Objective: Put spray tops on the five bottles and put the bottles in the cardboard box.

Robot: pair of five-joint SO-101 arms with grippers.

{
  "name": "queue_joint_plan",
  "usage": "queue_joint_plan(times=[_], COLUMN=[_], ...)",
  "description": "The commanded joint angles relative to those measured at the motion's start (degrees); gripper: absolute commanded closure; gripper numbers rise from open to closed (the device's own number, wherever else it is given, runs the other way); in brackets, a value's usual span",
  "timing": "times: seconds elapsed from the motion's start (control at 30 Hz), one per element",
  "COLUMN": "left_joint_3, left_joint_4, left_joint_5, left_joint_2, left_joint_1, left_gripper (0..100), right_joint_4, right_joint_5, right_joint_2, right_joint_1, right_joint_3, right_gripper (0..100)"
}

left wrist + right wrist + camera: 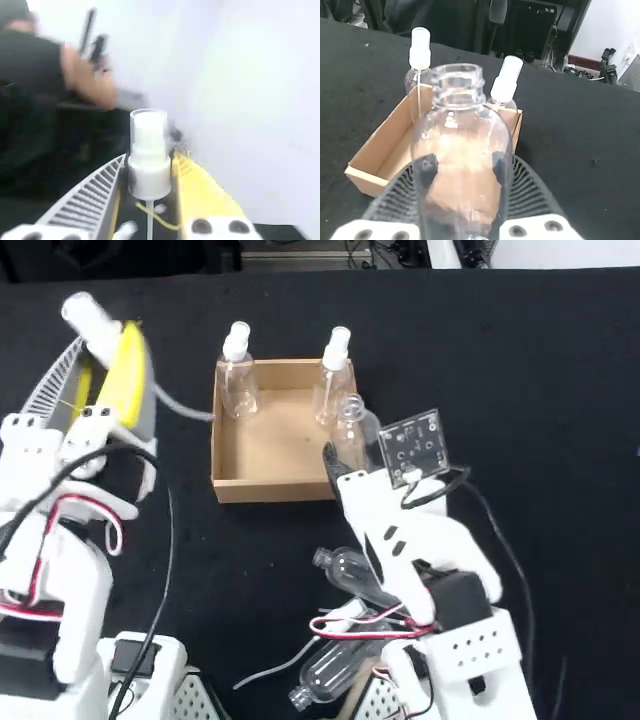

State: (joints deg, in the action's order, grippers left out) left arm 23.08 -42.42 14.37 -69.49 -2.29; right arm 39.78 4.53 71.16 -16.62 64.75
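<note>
Nearest, by the right arm's base, a lying bottle (345,568) and a second lying bottle (322,672) rest uncapped on the black table (560,390). Farther off, the right gripper (345,460) is clamped on an upright open-necked bottle (356,425) at the right edge of the cardboard box (275,488). In the box's far corners stand a left capped bottle (238,380) and a right capped bottle (334,375). At far left, the raised left gripper (105,350) pinches a white spray top (148,150).

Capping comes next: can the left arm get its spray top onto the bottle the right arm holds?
Probably yes: the bottle stands upright in the right end effector, neck uncovered, and the left end effector holds the spray top raised.
</note>
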Motion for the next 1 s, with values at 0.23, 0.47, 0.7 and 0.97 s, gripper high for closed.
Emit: queue_joint_plan(times=[0.23, 0.47, 0.7, 0.97], left_joint_3=[4.26, 10.68, -0.13, -8.31], left_joint_4=[13.80, 21.36, 7.91, 1.93], left_joint_5=[0.35, 0.35, 0.09, -4.57], left_joint_2=[-0.18, 0.26, 10.11, 21.80], left_joint_1=[-17.71, -17.98, -22.73, -24.31], left_gripper=[90, 90, 90, 90], right_joint_4=[-8.35, -12.31, -12.04, -10.81], right_joint_5=[-0.35, 0.18, 0.26, 2.55], right_joint_2=[2.07, 10.15, 18.59, 20.62], right_joint_1=[-2.64, -5.71, -5.45, -5.45], right_joint_3=[6.11, 13.05, 16.84, 17.71], right_gripper=[98.8, 98.8, 98.8, 98.8])
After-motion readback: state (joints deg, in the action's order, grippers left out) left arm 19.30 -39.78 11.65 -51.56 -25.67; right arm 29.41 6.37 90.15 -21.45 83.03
